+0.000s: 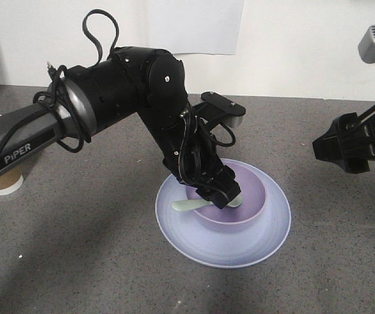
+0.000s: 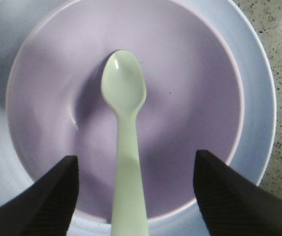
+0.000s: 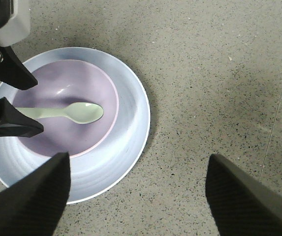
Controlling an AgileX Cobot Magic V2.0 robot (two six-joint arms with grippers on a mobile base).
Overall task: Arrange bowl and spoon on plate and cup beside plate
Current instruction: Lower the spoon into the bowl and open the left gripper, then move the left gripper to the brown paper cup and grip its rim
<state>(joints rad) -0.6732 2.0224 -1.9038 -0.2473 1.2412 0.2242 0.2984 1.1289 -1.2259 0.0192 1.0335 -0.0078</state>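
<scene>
The pale blue-lilac plate (image 1: 266,239) lies mid-table with the lavender bowl (image 1: 256,193) standing on it. The mint spoon (image 2: 124,93) lies in the bowl, scoop inside and handle resting over the rim toward the left. My left gripper (image 1: 221,196) hovers just over the bowl, open, with its fingers well apart on either side of the handle and not touching it. The brown paper cup (image 1: 5,182) stands at the far left, partly hidden behind the left arm. My right gripper (image 3: 136,162) is open and empty above bare table to the right of the plate (image 3: 126,142).
The speckled grey tabletop (image 1: 95,261) runs back to a white wall. The left arm and its cables (image 1: 108,98) reach across from the left over the table. The right arm (image 1: 357,140) hangs at the right edge.
</scene>
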